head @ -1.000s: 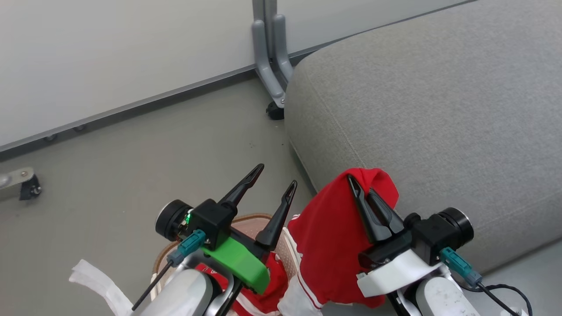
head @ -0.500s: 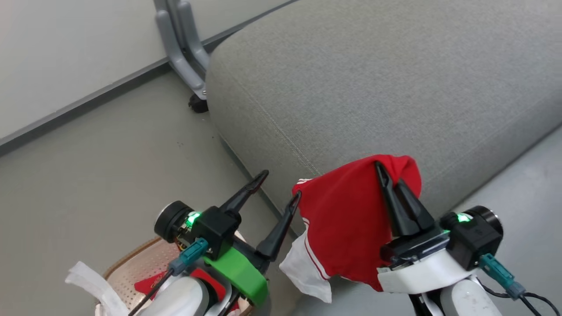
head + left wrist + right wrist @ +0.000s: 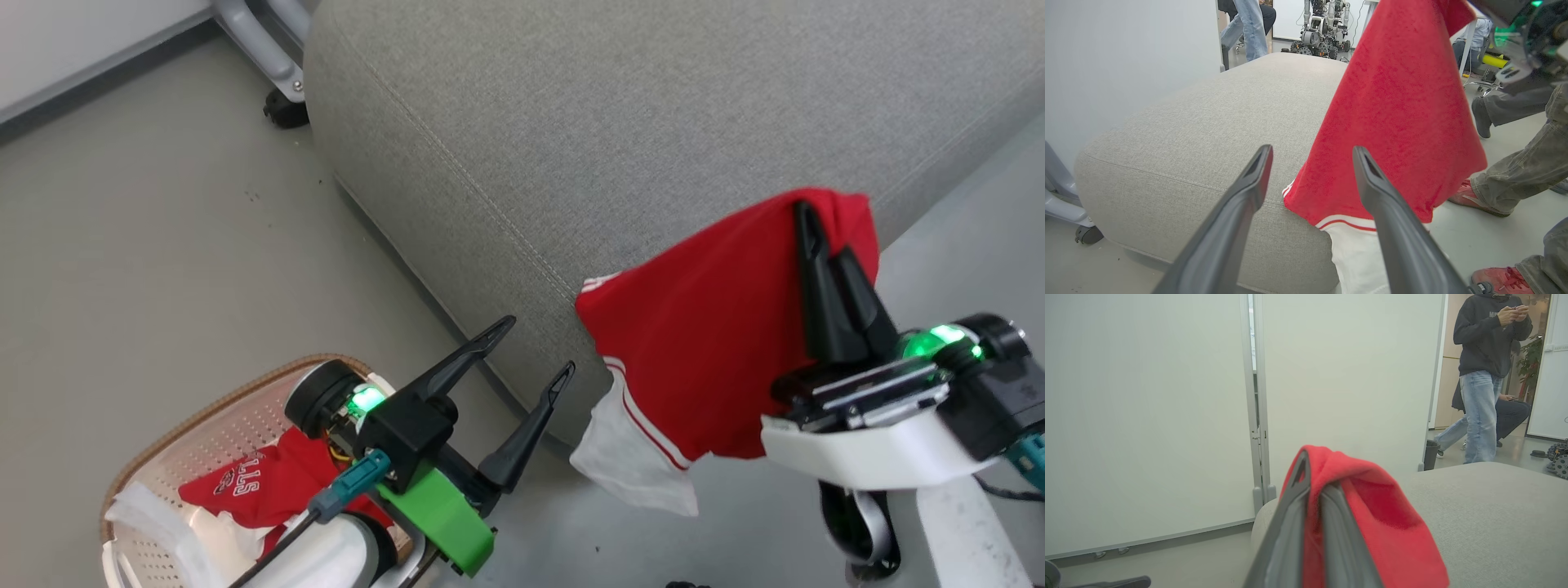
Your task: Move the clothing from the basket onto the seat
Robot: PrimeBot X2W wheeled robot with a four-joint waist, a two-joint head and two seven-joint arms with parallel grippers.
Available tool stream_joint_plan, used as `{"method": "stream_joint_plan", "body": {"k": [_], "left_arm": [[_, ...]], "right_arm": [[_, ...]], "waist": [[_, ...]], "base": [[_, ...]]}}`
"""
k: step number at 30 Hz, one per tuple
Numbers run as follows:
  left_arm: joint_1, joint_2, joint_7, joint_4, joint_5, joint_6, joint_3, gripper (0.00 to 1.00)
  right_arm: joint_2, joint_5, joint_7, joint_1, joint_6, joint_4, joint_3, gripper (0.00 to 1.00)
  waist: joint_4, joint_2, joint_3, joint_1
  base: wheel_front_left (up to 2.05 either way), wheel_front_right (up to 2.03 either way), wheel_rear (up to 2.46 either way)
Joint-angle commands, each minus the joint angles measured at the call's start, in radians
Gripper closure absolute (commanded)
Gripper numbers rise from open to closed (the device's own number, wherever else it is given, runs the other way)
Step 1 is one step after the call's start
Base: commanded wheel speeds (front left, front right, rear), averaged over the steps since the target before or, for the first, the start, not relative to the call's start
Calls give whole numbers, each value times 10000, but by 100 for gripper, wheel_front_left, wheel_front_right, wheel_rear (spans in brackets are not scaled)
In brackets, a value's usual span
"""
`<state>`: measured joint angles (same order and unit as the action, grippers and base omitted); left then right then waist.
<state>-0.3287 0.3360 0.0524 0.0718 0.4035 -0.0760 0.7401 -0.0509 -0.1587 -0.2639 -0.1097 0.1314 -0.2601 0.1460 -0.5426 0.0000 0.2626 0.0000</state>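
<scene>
My right gripper (image 3: 820, 237) is shut on a red garment with white trim (image 3: 718, 343), which hangs from the fingertips in front of the grey seat's (image 3: 620, 131) near edge. The same garment (image 3: 1396, 122) drapes in the left wrist view and folds over my shut fingers (image 3: 1310, 506) in the right wrist view. My left gripper (image 3: 539, 347) stands open and empty above the floor, left of the hanging cloth. The cream basket (image 3: 163, 441) sits at the lower left, holding a second red garment with white lettering (image 3: 261, 482).
A grey wheeled partition foot (image 3: 273, 69) stands at the seat's far corner. People's legs and red shoes (image 3: 1515, 175) are on the floor right of the seat. A person (image 3: 1486, 371) stands beyond the seat, and another robot (image 3: 1323, 28) is parked far behind it.
The head camera has swung right, so seat and basket shifted left in view. My right gripper has lifted the red garment higher and further right, toward the seat. The left gripper stays open.
</scene>
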Motion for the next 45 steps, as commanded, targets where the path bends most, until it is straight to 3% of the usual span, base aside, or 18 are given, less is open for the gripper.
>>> {"method": "stream_joint_plan", "body": {"k": [1,9,20,28,35,40,41,42,43,45], "left_arm": [[-45,205,-30,153,-149,70,-89,0],[-455,813,-212,1086,-217,-220,91,0],[-1270,1804,7,2104,135,-472,66,0],[-1767,2181,153,2485,263,-545,291,0],[-1878,2429,528,2193,326,-547,484,0],[-1840,2335,856,1810,461,-555,676,0],[-1803,2246,945,1672,501,-551,705,0],[-1763,2187,1018,1588,568,-532,712,0],[-1703,2083,1119,1448,643,-503,717,0],[-1628,1916,1258,1196,710,-410,685,0]], "right_arm": [[7,-30,-10,-469,-12,-134,-117,100],[9,569,-10,-3530,-14,-284,-2278,100],[6,2713,-8,-7690,-15,1030,-5022,100],[-11,3715,-8,-8178,-15,2620,-6402,100],[-11,3650,-8,-7869,-15,4665,-7606,100],[-13,3574,-8,-7581,-15,5387,-8078,100],[-14,3545,-8,-7478,-15,5425,-8156,98],[-20,3498,-8,-7365,-15,5471,-8204,64],[-16,3476,-8,-7167,-15,5508,-8273,4],[-14,3451,-8,-6863,-15,5352,-8291,0]], "waist": [[-7,0,576,0],[1266,0,2164,0],[2615,0,4066,0],[3167,0,4936,0],[3576,0,5104,0],[3767,0,4863,0],[3809,0,4750,0],[3841,0,4652,0],[3903,0,4469,0],[3987,0,4154,0]], "base": [[0,0,0],[0,0,0],[0,0,0],[0,0,0],[0,0,0],[0,0,0],[0,0,0],[0,0,0],[0,0,0],[0,0,0]]}}
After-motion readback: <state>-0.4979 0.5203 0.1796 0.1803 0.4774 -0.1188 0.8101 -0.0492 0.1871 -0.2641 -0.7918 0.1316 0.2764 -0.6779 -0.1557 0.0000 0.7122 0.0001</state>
